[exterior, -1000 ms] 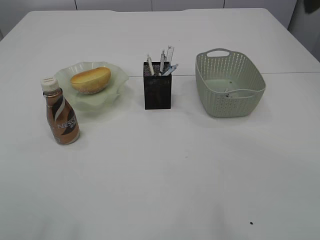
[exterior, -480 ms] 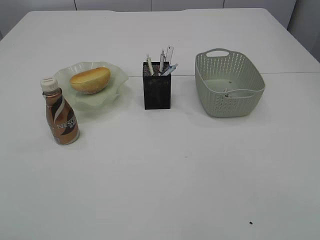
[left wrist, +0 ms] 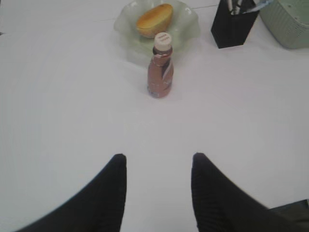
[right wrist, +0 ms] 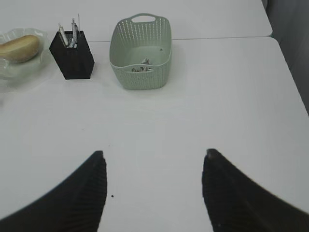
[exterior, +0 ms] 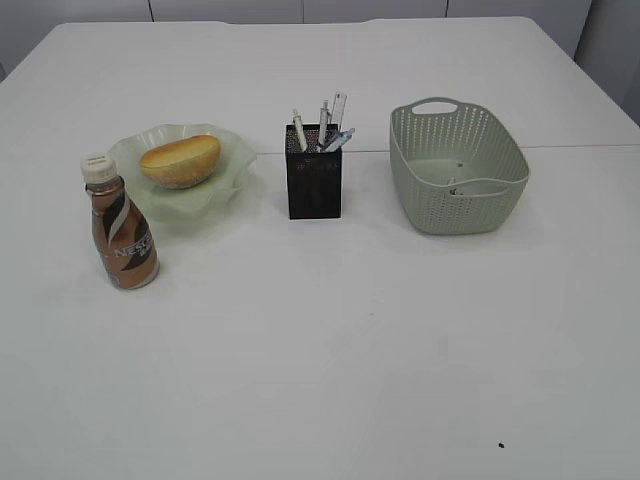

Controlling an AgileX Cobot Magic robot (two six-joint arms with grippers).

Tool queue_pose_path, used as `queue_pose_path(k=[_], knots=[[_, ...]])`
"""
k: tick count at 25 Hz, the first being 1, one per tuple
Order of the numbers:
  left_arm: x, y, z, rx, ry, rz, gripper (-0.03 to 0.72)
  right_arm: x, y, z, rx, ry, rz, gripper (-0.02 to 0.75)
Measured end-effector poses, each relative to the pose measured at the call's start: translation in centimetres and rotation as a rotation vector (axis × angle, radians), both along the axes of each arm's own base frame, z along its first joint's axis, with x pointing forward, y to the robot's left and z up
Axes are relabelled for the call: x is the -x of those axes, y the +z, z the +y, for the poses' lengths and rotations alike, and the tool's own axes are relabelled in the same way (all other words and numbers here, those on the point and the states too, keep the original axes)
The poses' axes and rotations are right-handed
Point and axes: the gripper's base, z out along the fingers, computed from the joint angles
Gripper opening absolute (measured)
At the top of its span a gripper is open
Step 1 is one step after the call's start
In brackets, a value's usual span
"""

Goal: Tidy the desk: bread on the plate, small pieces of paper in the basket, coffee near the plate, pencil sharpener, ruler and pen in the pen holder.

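White table [exterior: 350, 340], paper scraps [right wrist: 140, 67] visible inside basket [right wrist: 141, 79]

White table [exterior: 330, 380]; small dark speck [exterior: 501, 446]

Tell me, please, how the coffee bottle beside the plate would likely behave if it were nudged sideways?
The coffee bottle stands upright, tall and narrow, so it would probably tip rather than slide. Its round body would likely roll once down. The smooth label may be slippery to grip.

Office-like desk: white table [exterior: 330, 330], mesh pen holder [exterior: 314, 184], plain walls.
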Motion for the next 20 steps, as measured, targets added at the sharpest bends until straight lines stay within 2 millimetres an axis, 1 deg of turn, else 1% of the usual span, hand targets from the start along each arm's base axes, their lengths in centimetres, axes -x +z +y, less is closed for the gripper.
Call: queue_pose_path(k=[3, 7, 8, 9, 12, 13, 14, 16, 20], knots=[[2.6, -1.5, 0.3, -0.019, -0.045, -0.052, 0.319, 2.6, -1.6, -0.3, 0.000, 0.012, -0.046, 0.487], [6.3, -4.0, 1.0, -0.039, -0.066, -0.144, 0.319, 5.4, -4.6, -0.5, -0.022, 0.041, -0.089, 0.488], [7.5, -4.8, 1.1, -0.035, -0.070, -0.182, 0.319, 5.9, -5.2, -0.5, -0.031, 0.050, -0.102, 0.488], [8.3, -5.4, 1.3, -0.033, -0.073, -0.208, 0.319, 6.4, -6.0, -0.4, -0.042, 0.060, -0.116, 0.488], [10.5, -7.1, 1.6, -0.014, -0.085, -0.283, 0.319, 6.4, -7.1, -0.2, -0.032, 0.093, -0.103, 0.488], [10.8, -7.7, 1.5, -0.010, -0.091, -0.287, 0.319, 6.3, -7.3, -0.1, -0.006, 0.110, -0.099, 0.488], [10.6, -8.0, 1.4, -0.002, -0.102, -0.269, 0.319, 6.2, -7.5, 0.0, 0.017, 0.122, -0.093, 0.488], [10.1, -8.8, 1.0, 0.011, -0.124, -0.235, 0.319, 6.0, -7.8, 0.1, 0.066, 0.144, -0.084, 0.487], [9.1, -10.4, 0.6, 0.008, -0.155, -0.172, 0.319, 5.0, -9.5, 0.3, 0.097, 0.161, -0.021, 0.487]])
